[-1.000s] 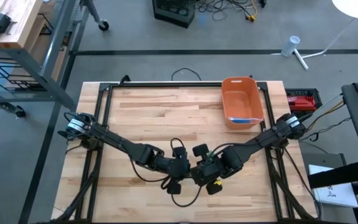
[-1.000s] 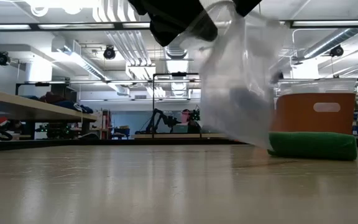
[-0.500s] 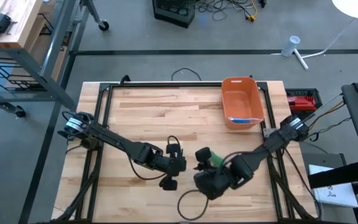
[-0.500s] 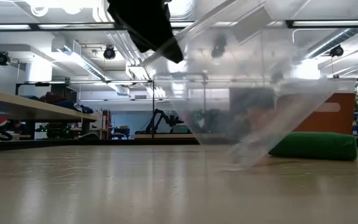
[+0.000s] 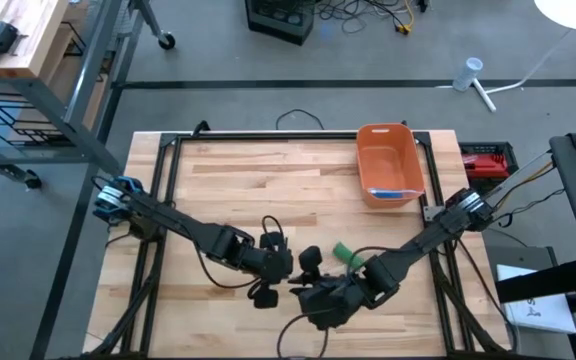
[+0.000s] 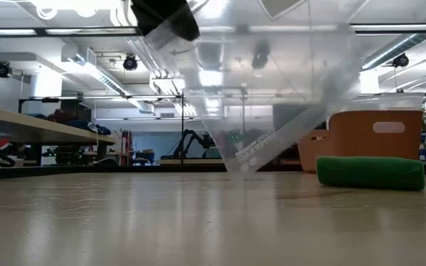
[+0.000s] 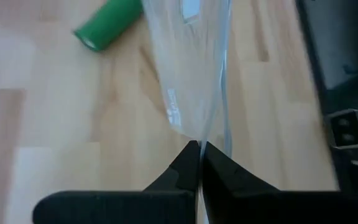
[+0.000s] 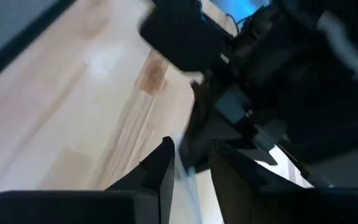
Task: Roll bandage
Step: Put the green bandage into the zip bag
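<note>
Left claw [image 7: 199,149]: near-centre of the desk [image 5: 228,180], fingers pinched fully together on the edge of a clear plastic bag [image 7: 191,68]; the film hangs taut from that pinch. Bag: lifted off the desk, its lower corner close above the wood in the low view, spread between the two arms; no contents can be made out inside. Right claw [image 8: 191,163]: just right of the left one in the high view, fingers partly apart with a narrow gap; a pale strip shows in the gap, probably the bag's other edge, though whether it is gripped cannot be told. Bandage [image 5: 348,254]: green roll lying on its side on the bare desk, right of and slightly beyond both claws, outside the bag and touched by neither. Bin [image 5: 388,160]: orange, far right of the desk, well apart from the work. Handling note, as judgement: the step looks like opening or steadying the bag near the roll. Keep the left pinch firm, let the right claw seat squarely on the opposite lip before pulling, and draw the two edges apart gently, since thin film slips or tears. Keep the mouth turned toward the roll.
</note>
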Robot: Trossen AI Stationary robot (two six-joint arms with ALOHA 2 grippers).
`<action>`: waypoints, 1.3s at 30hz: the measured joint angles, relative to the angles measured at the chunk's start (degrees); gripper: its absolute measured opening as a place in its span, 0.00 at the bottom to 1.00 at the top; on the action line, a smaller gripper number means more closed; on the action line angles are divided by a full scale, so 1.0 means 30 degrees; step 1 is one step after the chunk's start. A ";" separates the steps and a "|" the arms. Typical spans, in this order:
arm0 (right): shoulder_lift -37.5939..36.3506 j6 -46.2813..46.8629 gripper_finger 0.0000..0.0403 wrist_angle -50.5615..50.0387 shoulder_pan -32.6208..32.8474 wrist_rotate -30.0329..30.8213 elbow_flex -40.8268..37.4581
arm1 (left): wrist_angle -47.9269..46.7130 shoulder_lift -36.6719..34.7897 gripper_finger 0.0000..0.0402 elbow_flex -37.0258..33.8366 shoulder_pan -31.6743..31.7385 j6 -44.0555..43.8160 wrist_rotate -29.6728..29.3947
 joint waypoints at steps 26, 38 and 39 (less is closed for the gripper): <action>0.1635 0.0783 0.27 -0.0637 -0.0578 -0.2082 -0.0002 | -0.2503 -0.1876 0.00 0.0000 -0.0920 -0.4817 -0.1426; 0.1302 0.0464 0.32 -0.0826 -0.1768 -0.0840 0.0141 | -0.3641 -0.1872 0.00 -0.0173 -0.0876 -0.6227 -0.3481; 0.1306 0.0472 0.32 -0.0796 -0.1913 -0.0833 0.0141 | -0.3670 -0.1872 0.00 -0.0260 -0.0869 -0.6208 -0.3530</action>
